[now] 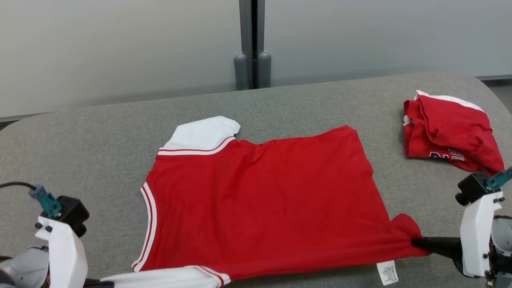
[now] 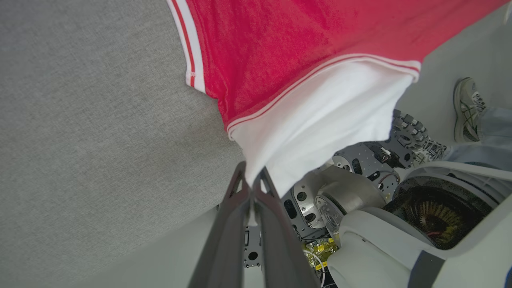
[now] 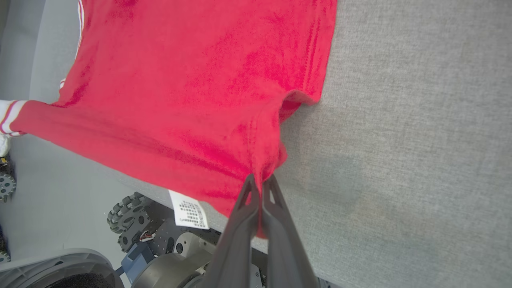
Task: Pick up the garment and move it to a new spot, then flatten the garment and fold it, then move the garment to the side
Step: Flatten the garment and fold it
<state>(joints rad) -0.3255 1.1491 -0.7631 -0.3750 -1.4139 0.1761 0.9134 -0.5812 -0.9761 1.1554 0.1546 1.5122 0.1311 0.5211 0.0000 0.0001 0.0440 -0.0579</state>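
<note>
— What has the left gripper [image 2: 251, 178] got?
— It is clamped on the white sleeve [image 2: 320, 120], at the near edge of the grey table [image 1: 100, 132].
— And the red jersey [image 1: 260, 200]?
— Spread flat mid-table. The right gripper [image 3: 260, 181] pinches its near hem corner. A second, folded red garment [image 1: 448, 132] lies far right.

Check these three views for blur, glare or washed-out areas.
Head view: soft, even light, no glare; shirt and table both sharp. Left wrist view: white sleeve nearly washed out, the red beside it slightly soft. Right wrist view: red oversaturated with little texture, table weave crisp.
</note>
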